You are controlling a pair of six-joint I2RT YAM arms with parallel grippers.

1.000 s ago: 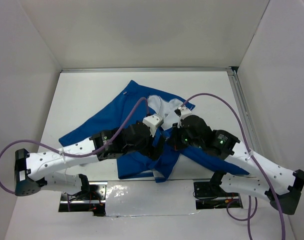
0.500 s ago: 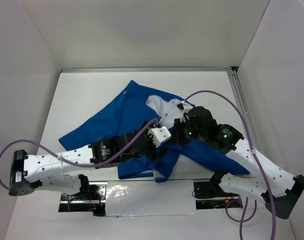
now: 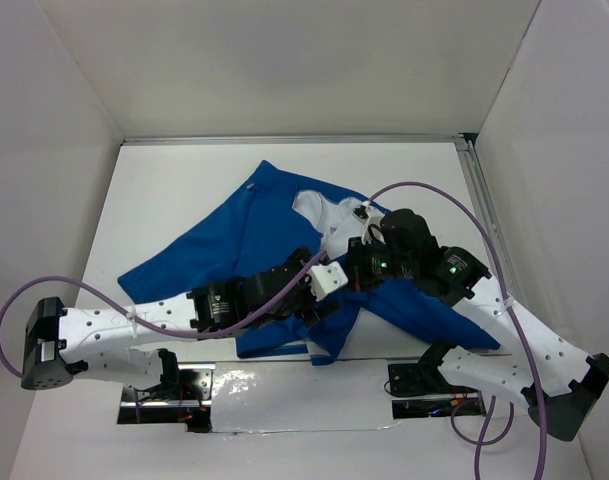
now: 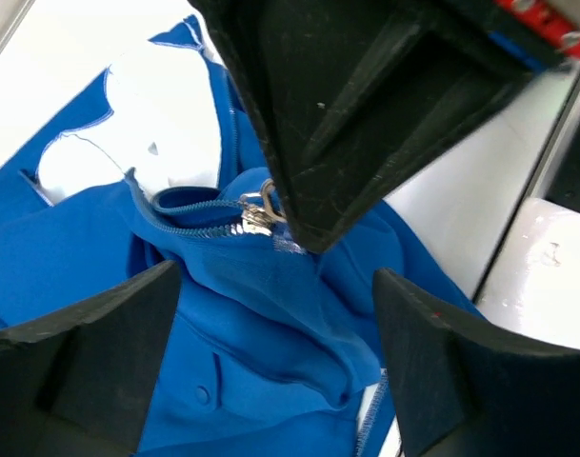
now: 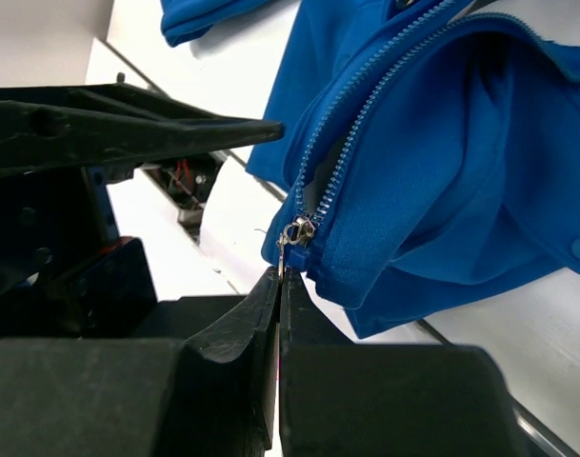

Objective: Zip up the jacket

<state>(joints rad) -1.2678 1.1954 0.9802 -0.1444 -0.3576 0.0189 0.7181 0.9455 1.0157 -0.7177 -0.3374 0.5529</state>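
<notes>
The blue jacket (image 3: 214, 245) lies spread on the white table, its white lining (image 3: 324, 212) showing near the collar. My right gripper (image 5: 280, 286) is shut on the metal zipper pull (image 5: 297, 233) at the low end of the zipper teeth (image 5: 366, 105). It holds that jacket edge well off the table. In the top view the right gripper (image 3: 351, 278) sits over the jacket's near middle. My left gripper (image 4: 270, 381) is open and hovers over bunched blue fabric (image 4: 270, 314) just below the pull (image 4: 256, 214), touching nothing. Its fingers (image 4: 80, 362) straddle the fold.
A metal rail (image 3: 484, 220) runs along the table's right edge. White walls close in three sides. A shiny taped strip (image 3: 284, 385) and the arm mounts (image 3: 424, 378) lie at the near edge. Purple cables (image 3: 424, 190) loop over both arms.
My left wrist has turned, close beside the right gripper. The right gripper has shifted slightly while staying at the zipper.
</notes>
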